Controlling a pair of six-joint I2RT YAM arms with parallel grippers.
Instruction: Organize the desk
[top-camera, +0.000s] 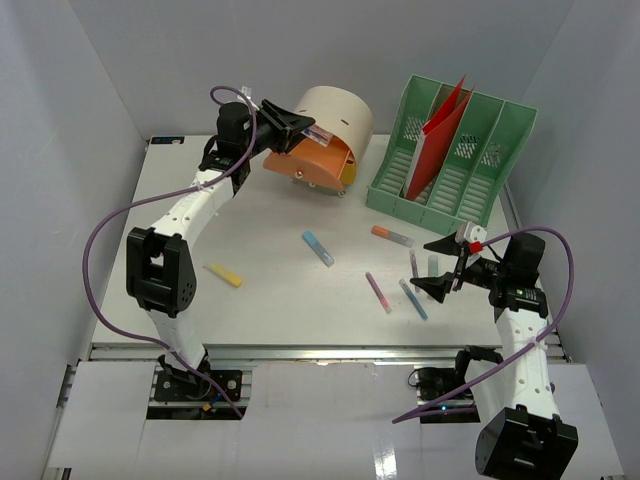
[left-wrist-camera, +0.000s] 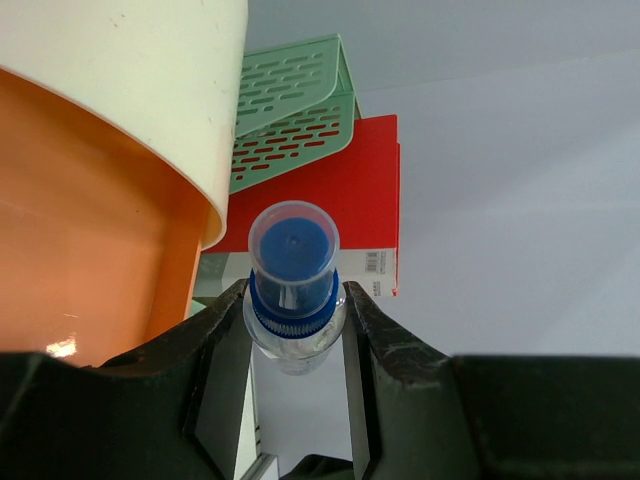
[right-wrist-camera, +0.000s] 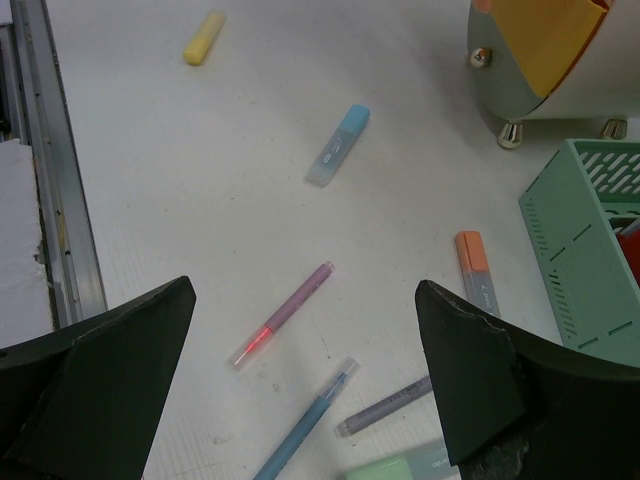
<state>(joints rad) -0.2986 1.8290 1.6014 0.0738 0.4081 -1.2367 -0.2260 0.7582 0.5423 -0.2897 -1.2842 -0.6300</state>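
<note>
**Desk (top-camera: 270, 215), large flat white tabletop with a metal front rail.** It lies under both my arms and carries everything listed here.

**Left gripper (left-wrist-camera: 293, 300).** Clamped on a short clear plastic glue bottle with a blue ribbed collar (left-wrist-camera: 293, 255), and raised at the back centre of the desk. It is right beside the swung-out orange drawer (top-camera: 318, 165) of the cream round drawer unit (top-camera: 340, 112). The glue bottle is not yet released.

**Right gripper (right-wrist-camera: 302, 290).** Spread wide and holding nothing, it hovers over the pens at the near right.

**Filed, by my reading.**
- Red folder (top-camera: 440, 125), standing in the green slotted file rack (top-camera: 470, 150).

**Loose on the desk.**
- Yellow highlighter (top-camera: 223, 275), well apart at the left.
- Light blue highlighter (top-camera: 318, 247), at the centre.
- Orange-capped highlighter (top-camera: 392, 236), near the rack.
- Pink pen (right-wrist-camera: 285, 313).
- Blue pen (right-wrist-camera: 305, 440).
- Purple pen (right-wrist-camera: 385, 405).
- Pale green highlighter (right-wrist-camera: 400, 468), mostly cut off at the edge of the right wrist view.

**Progress, as a judgement.** Early. One glue bottle is about to go away and seven pieces are left to collect.
</note>
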